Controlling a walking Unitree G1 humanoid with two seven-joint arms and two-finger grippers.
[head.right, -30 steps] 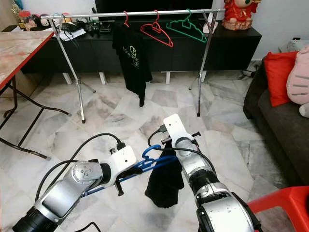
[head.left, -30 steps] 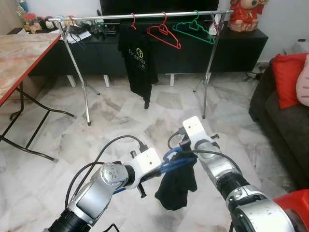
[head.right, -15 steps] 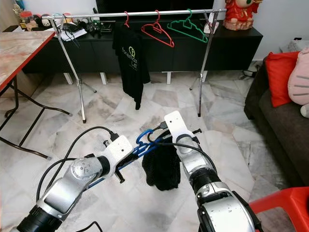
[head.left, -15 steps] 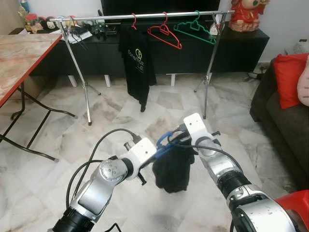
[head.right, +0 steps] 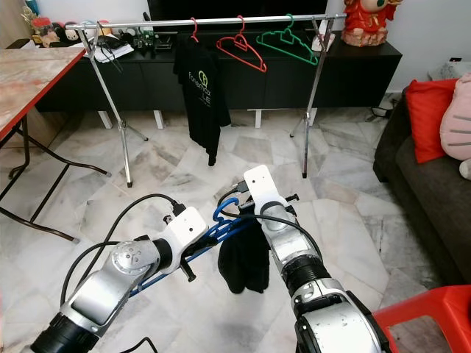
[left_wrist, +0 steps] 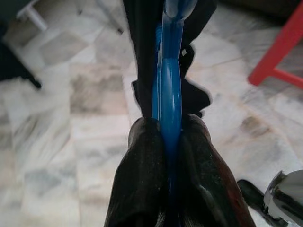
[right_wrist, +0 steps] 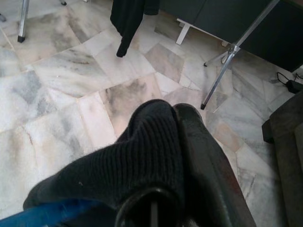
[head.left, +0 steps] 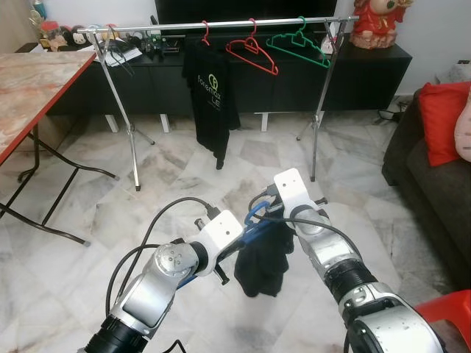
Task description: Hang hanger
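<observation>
A blue hanger (head.left: 254, 226) with a black garment (head.left: 262, 262) draped on it hangs low between my two arms. My left gripper (left_wrist: 163, 137) is shut on the hanger's blue bar. On the other side, my right gripper (right_wrist: 173, 137) is shut on the garment's black knitted cloth, right by the hanger's hook (head.right: 227, 209). Ahead stands a silver clothes rail (head.left: 221, 26). It holds a black T-shirt (head.left: 210, 95) on a red hanger, an empty red hanger (head.left: 252, 51) and an empty green hanger (head.left: 298, 45).
A red-edged folding table (head.left: 29, 92) stands at the left. A dark sofa (head.left: 434, 184) with a red cushion is at the right, and a red stool (head.left: 449, 316) sits at the lower right. A black cabinet (head.left: 368, 70) runs behind the rail. The floor is pale marble tile.
The hanger and garment have shifted slightly between my arms, and the garment has swung. The rail looks no nearer, so the camera has not moved forward. Both grips are unchanged.
</observation>
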